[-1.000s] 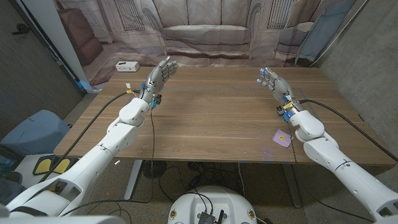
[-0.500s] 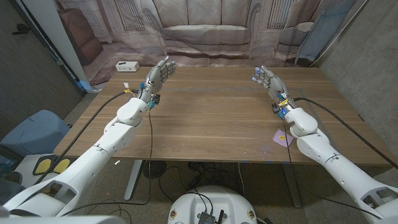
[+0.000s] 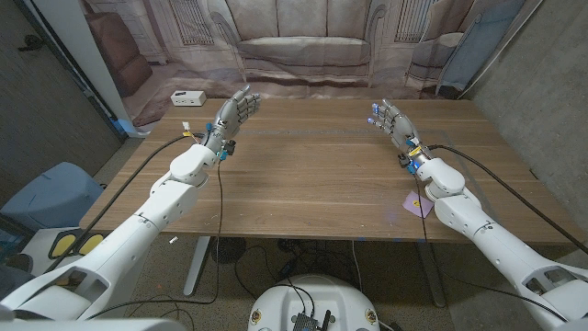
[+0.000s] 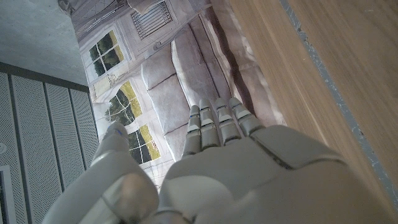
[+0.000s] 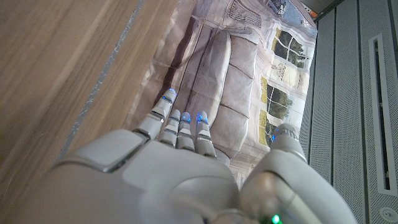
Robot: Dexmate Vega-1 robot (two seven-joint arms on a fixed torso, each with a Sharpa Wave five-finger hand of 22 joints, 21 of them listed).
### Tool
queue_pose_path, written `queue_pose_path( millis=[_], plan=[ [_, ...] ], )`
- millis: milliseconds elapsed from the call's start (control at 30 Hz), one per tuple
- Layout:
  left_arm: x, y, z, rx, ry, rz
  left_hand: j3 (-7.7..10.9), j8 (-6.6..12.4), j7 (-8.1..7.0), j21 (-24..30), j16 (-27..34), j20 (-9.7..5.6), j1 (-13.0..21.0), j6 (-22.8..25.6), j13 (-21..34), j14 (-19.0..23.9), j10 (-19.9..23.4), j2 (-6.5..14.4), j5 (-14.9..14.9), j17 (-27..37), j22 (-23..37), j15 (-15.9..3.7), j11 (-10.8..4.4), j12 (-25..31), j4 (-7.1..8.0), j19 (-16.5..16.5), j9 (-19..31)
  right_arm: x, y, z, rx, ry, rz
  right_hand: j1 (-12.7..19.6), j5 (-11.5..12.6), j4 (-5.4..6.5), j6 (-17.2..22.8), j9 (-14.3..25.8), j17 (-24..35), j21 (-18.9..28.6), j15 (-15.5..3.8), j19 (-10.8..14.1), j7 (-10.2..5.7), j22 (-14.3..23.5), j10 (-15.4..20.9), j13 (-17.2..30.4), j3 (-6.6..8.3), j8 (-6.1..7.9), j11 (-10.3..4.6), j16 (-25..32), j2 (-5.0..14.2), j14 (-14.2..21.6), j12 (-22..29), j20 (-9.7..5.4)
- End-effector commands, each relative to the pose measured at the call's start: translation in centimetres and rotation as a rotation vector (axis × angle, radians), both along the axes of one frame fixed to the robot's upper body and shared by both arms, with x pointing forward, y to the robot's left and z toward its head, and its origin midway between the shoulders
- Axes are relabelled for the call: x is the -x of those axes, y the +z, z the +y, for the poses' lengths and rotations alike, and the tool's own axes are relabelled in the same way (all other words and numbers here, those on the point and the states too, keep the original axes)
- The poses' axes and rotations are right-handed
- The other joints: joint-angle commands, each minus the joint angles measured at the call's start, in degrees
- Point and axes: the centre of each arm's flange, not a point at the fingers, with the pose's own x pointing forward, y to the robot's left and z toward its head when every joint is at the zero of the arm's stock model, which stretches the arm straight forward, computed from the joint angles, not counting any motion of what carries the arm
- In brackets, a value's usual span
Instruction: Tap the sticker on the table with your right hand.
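1. the right hand is held over the far right part of the table, with its fingers apart and reaching toward the far edge. it holds nothing.
2. in the right wrist view the right hand shows its palm side, with its fingers lying side by side and straight, and small blue lights at the tips. the thumb stands off to one side.
3. the sticker is a small purple square with a yellow dot. it lies flat on the table near the right front edge, just beside the right forearm.
4. the sticker is well apart from the right hand and nearer the robot than the hand is. the hand is not touching it.
5. the left hand is held over the far left part of the table, empty, with its fingers spread and pointing away from the robot.
6. in the left wrist view the left hand shows its palm side, with its fingers straight and close together and the thumb apart from them.
7. a white power strip lies on the table's far left corner.
8. a printed backdrop showing a sofa and windows hangs behind the table.
9. black cables run along both arms.
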Motion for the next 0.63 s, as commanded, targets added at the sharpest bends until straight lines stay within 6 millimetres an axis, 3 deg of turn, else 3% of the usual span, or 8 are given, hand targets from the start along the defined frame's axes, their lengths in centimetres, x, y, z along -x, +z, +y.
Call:
queue_pose_path(
  millis=[33,233,633],
  plan=[
    [-0.4,-0.1,0.2,-0.009,-0.034,0.019,0.39,-0.11,-0.01,-0.23,-0.1,-0.2,0.76,-0.07,0.09,-0.26,-0.22,0.0,-0.14,0.1,0.16,0.08,0.14,-0.16,-0.13,0.07,0.15,-0.7,-1.0,0.2,-0.011,0.0,0.012,-0.47,0.18,-0.12,0.09,0.08,0.16,-0.17,-0.05,0.02,-0.24,0.11,-0.37,0.09,-0.19,0.11,0.17,-0.16,-0.1,-0.39,-0.08,-0.1],
    [-0.1,0.3,0.0,-0.024,-0.029,0.01,0.41,-0.1,0.01,-0.23,-0.09,-0.2,0.78,-0.1,0.09,-0.27,-0.1,0.04,-0.14,0.1,0.16,0.05,0.07,-0.11,-0.13,0.05,0.15,-0.7,-0.5,0.2,0.001,0.007,0.007,-0.5,0.22,-0.13,-0.34,0.09,0.16,-0.17,-0.03,0.11,-0.14,0.11,-0.36,0.09,-0.26,-0.08,0.21,-0.19,-0.16,-0.32,-0.1,-0.01],
    [-0.2,-0.9,-0.9,0.018,-0.021,0.002,0.51,0.03,-0.02,-0.21,-0.02,-0.18,0.87,0.12,0.1,-0.16,-0.12,0.15,-0.15,0.1,0.16,0.03,0.07,-0.11,-0.14,0.05,0.15,-1.2,-0.3,-0.1,0.022,0.021,0.019,-0.61,0.28,-0.08,-0.51,0.1,0.18,-0.26,0.14,0.03,-0.24,0.11,-0.36,0.11,-0.34,-0.16,0.34,-0.27,-0.12,-0.31,-0.12,0.11]
  ],
)
